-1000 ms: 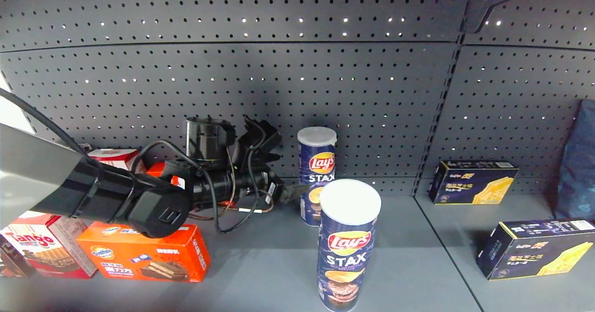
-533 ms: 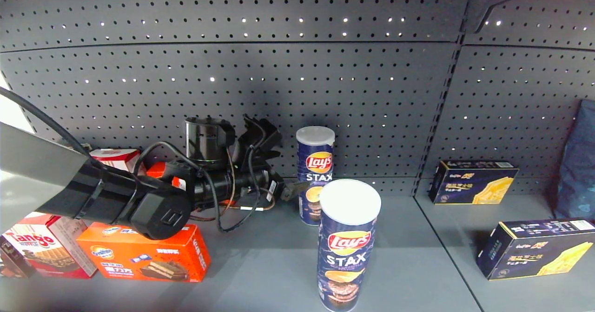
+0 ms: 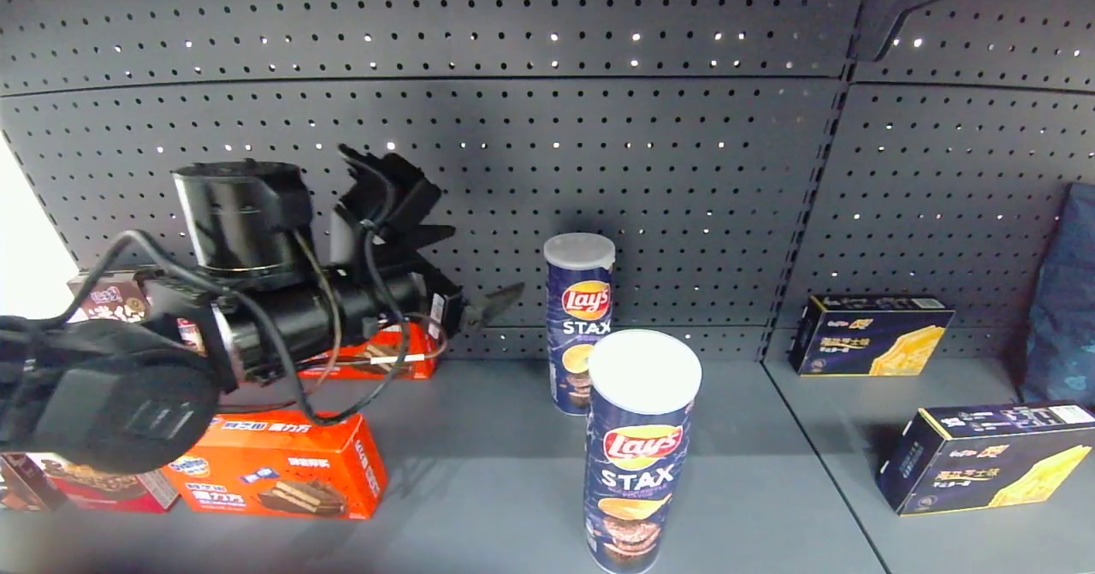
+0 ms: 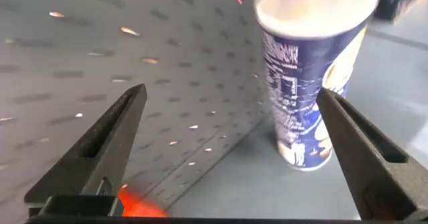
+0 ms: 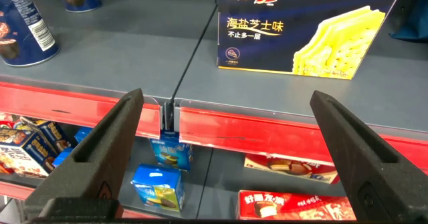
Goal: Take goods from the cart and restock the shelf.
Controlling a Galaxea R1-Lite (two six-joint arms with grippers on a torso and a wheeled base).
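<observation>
Blue chip cans [image 3: 580, 317] number two, dark boxes [image 3: 868, 334] two, orange boxes [image 3: 282, 471] perhaps two.

Printed labels on chip cans [image 3: 640, 458], boxes [image 3: 282, 470]

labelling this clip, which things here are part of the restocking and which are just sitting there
In the job:
rear chip can, standing upright just off the open left gripper
shelf board under it

Just sitting, as far as I can tell:
front chip can
orange biscuit box
back cracker box
front cracker box
</observation>
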